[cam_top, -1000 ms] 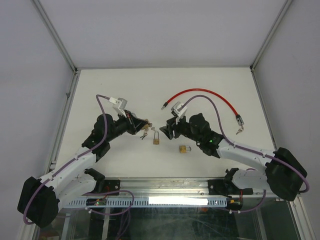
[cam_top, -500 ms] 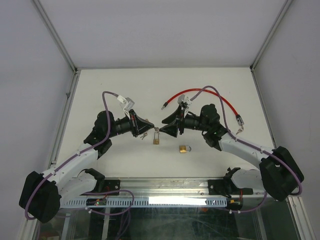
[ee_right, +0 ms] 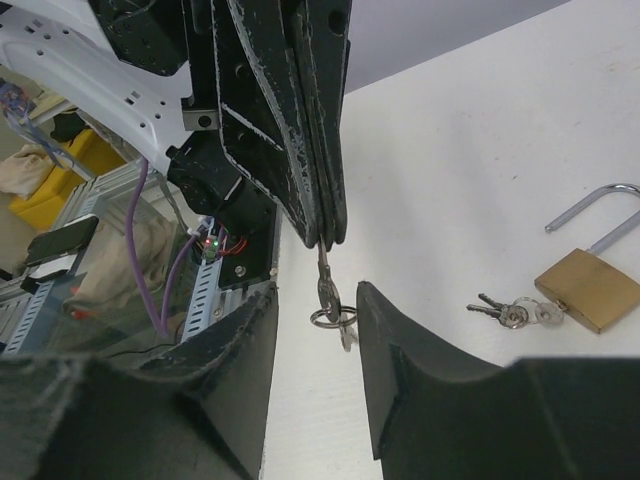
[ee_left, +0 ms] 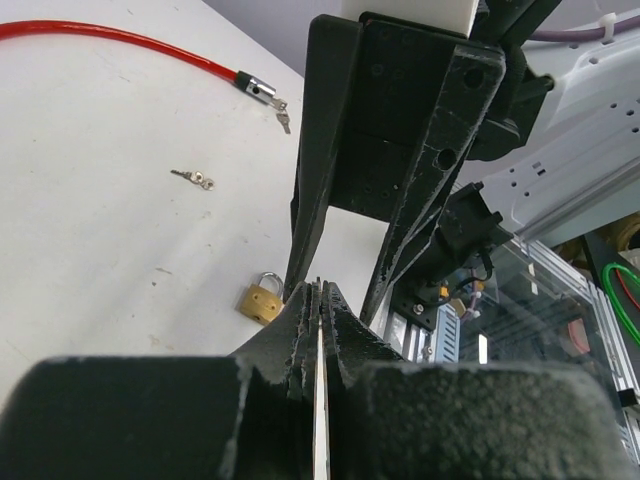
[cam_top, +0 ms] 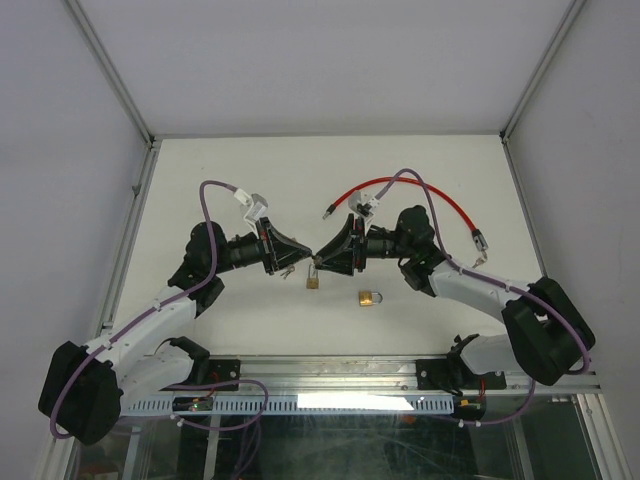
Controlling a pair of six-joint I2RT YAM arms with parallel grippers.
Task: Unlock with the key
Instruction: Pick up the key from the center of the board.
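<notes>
Over the middle of the surface (cam_top: 220, 180), the left hand (ee_right: 325, 235) is clamped shut on the key (ee_right: 326, 280), which sticks out from its fingertips with its ring at the free end. Facing it tip to tip, the right hand (ee_right: 318, 295) has its fingers spread on either side of that ring and grips nothing; I cannot tell whether a finger touches the ring. Just near of the two hands a brass padlock (cam_top: 313, 282) lies with a small bunch of keys (ee_right: 505, 312) beside it, a second padlock (cam_top: 370, 298) lies to its right and slightly nearer, and a red cable lock (cam_top: 400, 183) curves across the far right.
</notes>
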